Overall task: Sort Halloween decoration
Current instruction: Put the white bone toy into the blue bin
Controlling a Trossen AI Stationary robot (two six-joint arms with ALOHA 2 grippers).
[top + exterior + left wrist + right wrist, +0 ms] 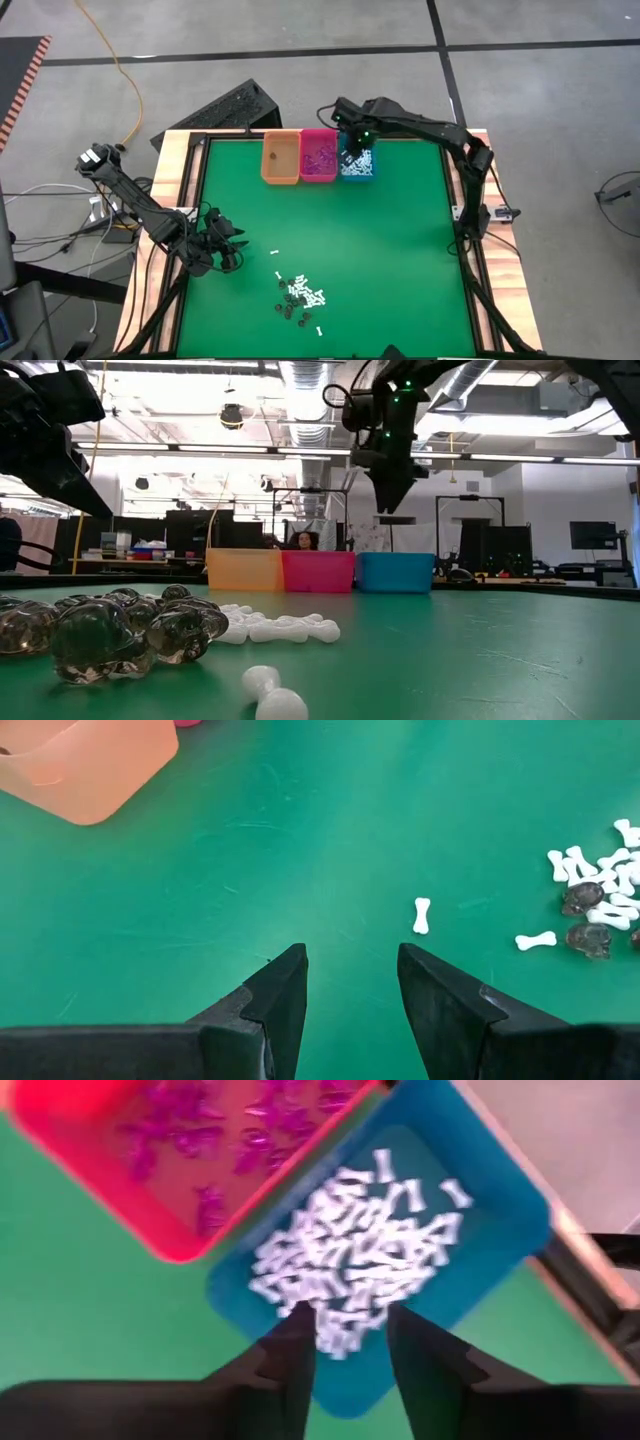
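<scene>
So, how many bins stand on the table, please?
3, in one row at the table's far edge: the orange bin on the left, the pink bin in the middle, the teal bin on the right. None seems hidden.

Orange bin (85, 765) cut off by picture's edge.
</scene>
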